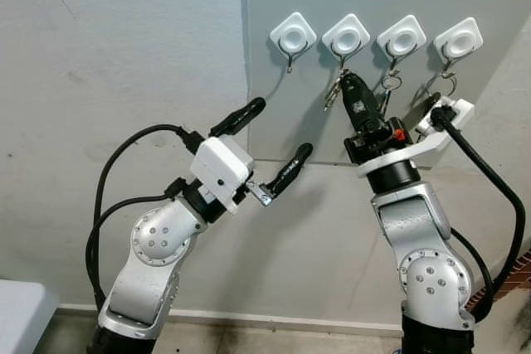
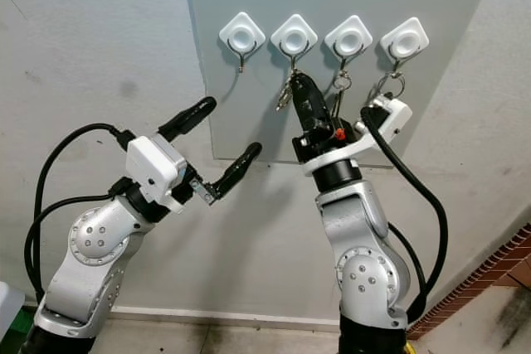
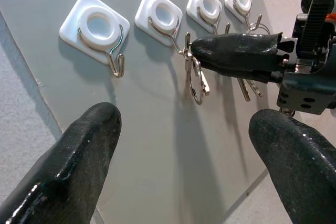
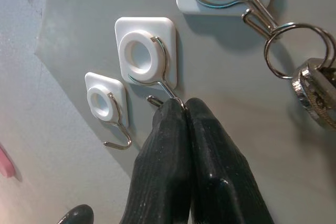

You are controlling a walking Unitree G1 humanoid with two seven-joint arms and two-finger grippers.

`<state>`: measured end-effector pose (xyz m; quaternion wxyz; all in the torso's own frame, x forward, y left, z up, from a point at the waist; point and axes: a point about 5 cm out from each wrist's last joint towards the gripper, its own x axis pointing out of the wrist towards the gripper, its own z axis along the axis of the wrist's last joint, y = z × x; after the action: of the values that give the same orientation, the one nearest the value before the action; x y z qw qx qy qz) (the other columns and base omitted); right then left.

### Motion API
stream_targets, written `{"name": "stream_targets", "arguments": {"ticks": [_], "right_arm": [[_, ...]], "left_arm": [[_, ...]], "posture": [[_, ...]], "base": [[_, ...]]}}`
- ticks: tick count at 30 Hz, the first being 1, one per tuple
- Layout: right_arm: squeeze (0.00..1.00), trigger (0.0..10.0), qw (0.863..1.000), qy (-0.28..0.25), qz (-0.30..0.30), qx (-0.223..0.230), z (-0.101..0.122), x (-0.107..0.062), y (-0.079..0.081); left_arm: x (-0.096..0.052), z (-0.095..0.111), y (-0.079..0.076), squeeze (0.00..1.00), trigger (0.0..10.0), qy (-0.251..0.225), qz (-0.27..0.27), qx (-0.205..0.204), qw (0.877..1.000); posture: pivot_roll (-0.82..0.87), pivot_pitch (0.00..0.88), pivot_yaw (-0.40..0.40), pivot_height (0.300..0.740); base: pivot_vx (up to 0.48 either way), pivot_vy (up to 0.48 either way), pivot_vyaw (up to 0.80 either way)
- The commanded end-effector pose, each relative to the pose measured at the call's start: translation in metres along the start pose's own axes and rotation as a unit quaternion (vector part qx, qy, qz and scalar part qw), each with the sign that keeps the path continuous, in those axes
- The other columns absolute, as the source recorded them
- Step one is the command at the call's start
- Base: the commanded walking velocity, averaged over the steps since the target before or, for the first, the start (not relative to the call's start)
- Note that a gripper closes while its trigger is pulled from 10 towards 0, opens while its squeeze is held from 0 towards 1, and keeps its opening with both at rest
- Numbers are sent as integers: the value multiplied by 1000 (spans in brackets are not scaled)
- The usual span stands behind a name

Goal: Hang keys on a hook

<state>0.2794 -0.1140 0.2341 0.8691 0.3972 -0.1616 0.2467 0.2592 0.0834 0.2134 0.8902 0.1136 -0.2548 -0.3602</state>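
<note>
The silver left arm is bent and raised, its left gripper (image 1: 270, 143) with two long black fingers spread wide. The silver right arm stands upright, its right gripper (image 1: 355, 89) pointing up, fingers pressed together.

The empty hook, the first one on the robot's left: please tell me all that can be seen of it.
The empty hook is a white, plastic-looking square pad set like a diamond, with a round ring in its middle. A thin metal wire curves around the ring and ends below in a small upturned hook. It sits flat on the grey panel, first in the row of four. Nothing hangs on it or touches it.
</note>
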Motion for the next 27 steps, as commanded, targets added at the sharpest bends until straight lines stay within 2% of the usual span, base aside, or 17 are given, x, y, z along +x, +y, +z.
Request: {"name": "stream_targets", "arguments": {"ticks": [1, 2, 4, 10, 15, 23, 24, 25, 27], "right_arm": [[0, 10000, 1000, -1, 1, 8, 0, -4, 1], [1000, 10000, 1000, 1, 2, 4, 0, -4, 1], [1000, 10000, 1000, 1, 4, 5, 0, -5, 2], [1000, 10000, 999, 10, 24, -38, -3, -7, 4], [1000, 10000, 998, 20, 34, -55, -6, -10, 5], [1000, 10000, 996, 29, 31, -82, -11, -15, 1], [1000, 10000, 994, 35, 31, -100, -13, -17, 0], [24, 10000, 993, 39, 32, -109, -14, -18, -1], [0, 10000, 991, 49, 37, -116, -16, -20, -1]], "left_arm": [[0, 4, 2, 0, 10000, -6, 5, 4, 1000], [0, 4, 2, 0, 10000, -5, 5, 3, 1000], [-1, 4, 2, 0, 10000, -5, 5, 3, 1000], [-1, 4, 3, 0, 10000, -4, 10, 1, 1000], [-1, 4, 3, 0, 10000, -3, 12, 1, 1000], [-2, 3, 3, 0, 10000, -1, 15, -1, 1000], [-3, 2, 3, 0, 10000, 0, 16, -2, 1000], [-3, 1, 3, 0, 10000, 1, 17, -4, 1000], [-4, 0, 2, 0, 10000, 2, 17, -4, 1000]], "posture": [[5, 0, 40, 740], [8, 0, 39, 740], [8, 0, 39, 740], [9, 0, 39, 740], [10, 0, 38, 740], [9, 0, 38, 740], [9, 0, 38, 740], [9, 0, 38, 740], [10, 0, 37, 740]], "base": [[0, 0, 0], [0, 0, 0], [0, 0, 0], [0, 0, 0], [0, 0, 0], [0, 0, 0], [0, 0, 0], [0, 0, 0], [0, 0, 0]]}}
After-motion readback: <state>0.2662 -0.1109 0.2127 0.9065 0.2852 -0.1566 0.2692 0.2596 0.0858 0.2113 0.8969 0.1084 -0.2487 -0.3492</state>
